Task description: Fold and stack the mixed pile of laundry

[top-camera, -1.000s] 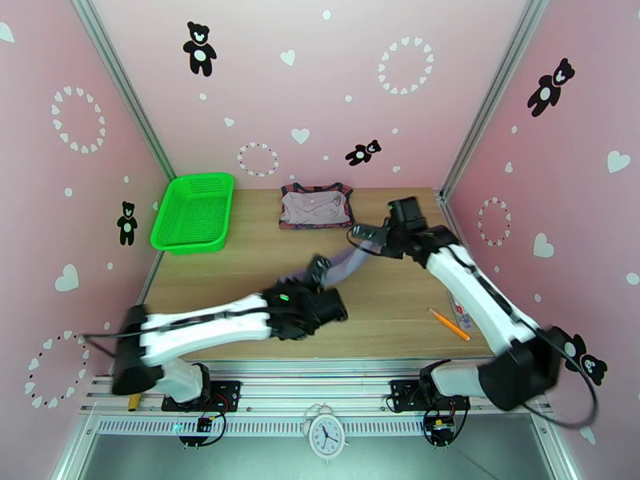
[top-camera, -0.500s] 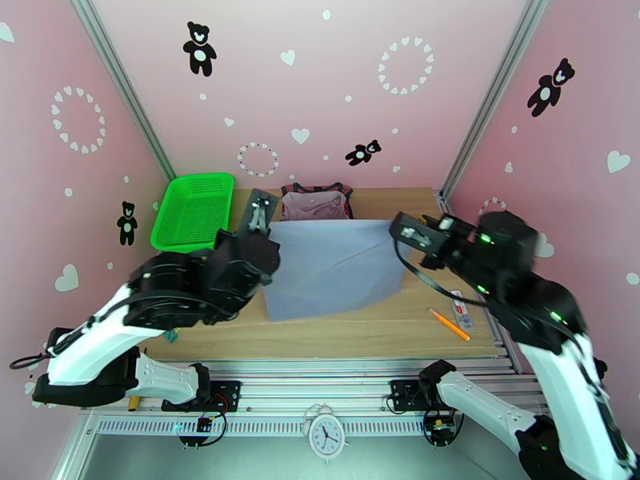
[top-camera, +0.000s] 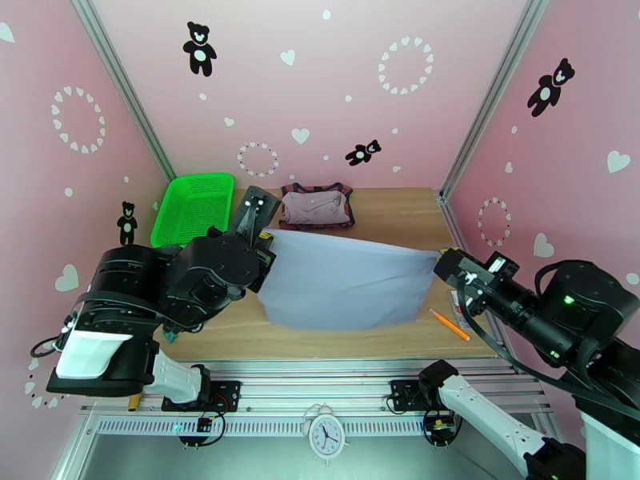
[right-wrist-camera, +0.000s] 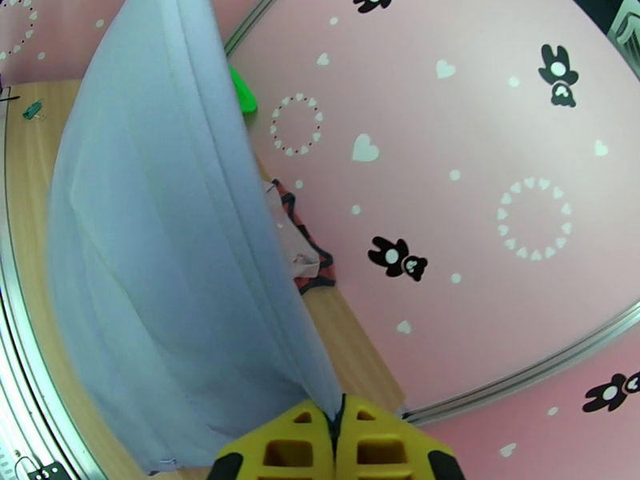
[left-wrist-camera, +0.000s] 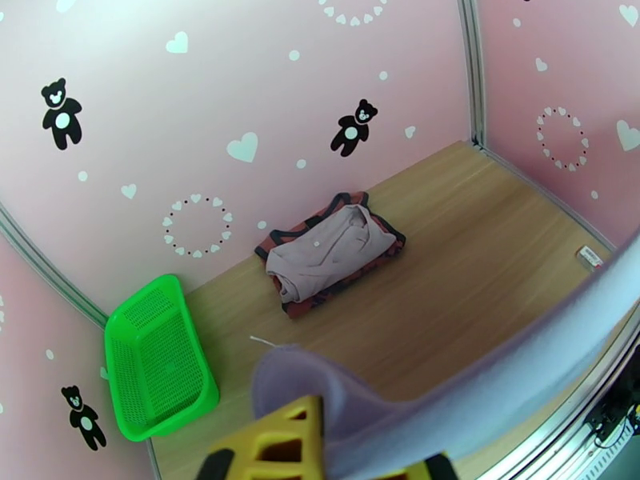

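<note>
- Both my claws are clamped tight. My left claw point(top-camera: 264, 230) has one top corner of the grey shirt point(top-camera: 344, 282), and my right claw point(right-wrist-camera: 338, 426) has the other.
- The shirt hangs spread above the near table point(top-camera: 400, 210).
- Next, I reckon, lay it flat on bare wood (kept taut) for folding.
- The folded stack point(top-camera: 316, 206) sits far centre, with the green basket point(top-camera: 192, 210) far left and pink walls point(top-camera: 320, 90) around.

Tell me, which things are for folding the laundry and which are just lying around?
For the job: the lavender shirt, stretched between the left pincer and the right pincer; the beige piece folded on the red tank top.
Just lying about: the green basket, the orange pencil, the white clock.
</note>
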Robot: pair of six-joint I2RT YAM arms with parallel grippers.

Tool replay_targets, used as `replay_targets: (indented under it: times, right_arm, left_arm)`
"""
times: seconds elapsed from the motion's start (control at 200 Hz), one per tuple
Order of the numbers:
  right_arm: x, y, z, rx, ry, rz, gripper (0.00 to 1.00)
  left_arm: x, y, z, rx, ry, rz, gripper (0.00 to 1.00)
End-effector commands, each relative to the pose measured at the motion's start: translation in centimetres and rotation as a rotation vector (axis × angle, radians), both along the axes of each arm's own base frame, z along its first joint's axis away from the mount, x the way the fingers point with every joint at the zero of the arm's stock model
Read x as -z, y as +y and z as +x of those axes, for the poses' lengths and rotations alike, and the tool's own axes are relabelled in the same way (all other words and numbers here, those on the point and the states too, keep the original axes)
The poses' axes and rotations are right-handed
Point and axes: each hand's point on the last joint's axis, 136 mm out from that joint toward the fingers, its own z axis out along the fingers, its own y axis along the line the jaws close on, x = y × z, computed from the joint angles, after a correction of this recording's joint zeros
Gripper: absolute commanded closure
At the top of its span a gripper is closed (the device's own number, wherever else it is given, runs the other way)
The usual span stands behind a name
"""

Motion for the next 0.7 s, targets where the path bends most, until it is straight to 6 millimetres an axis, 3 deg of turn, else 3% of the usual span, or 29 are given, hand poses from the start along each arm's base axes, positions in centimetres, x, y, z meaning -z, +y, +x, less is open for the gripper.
replay_targets:
  times: [0.0, 0.135, 0.205, 0.3, 0.481, 0.556, 0.696]
  right_arm:
    - [1.5, -1.7, 0.2, 0.104, 0.072, -0.028, 1.00]
    - [5.6, -1.1, 3.4, 0.156, 0.212, -0.105, 1.00]
    - [8.2, -0.7, 5.5, 0.193, 0.273, -0.140, 1.00]
    - [11.8, -0.1, 8.5, 0.238, 0.341, -0.193, 1.00]
    - [18.8, 0.8, 14.2, 0.313, 0.450, -0.316, 1.00]
    - [20.8, 1.0, 16.8, 0.342, 0.464, -0.325, 1.00]
    - [23.3, 0.6, 22.0, 0.399, 0.471, -0.314, 1.00]
  left_arm:
    - [1.6, 4.5, 0.0, -0.070, 0.010, 0.153, 1.00]
    - [2.5, 5.3, 0.5, -0.119, -0.003, 0.191, 1.00]
    - [4.0, 5.9, 1.6, -0.161, 0.026, 0.221, 1.00]
    - [7.9, 6.2, 4.3, -0.204, 0.105, 0.258, 1.00]
    - [19.1, 5.9, 11.6, -0.245, 0.311, 0.306, 1.00]
    - [22.9, 5.5, 14.9, -0.265, 0.365, 0.350, 1.00]
    - [27.0, 4.7, 21.3, -0.295, 0.416, 0.366, 1.00]
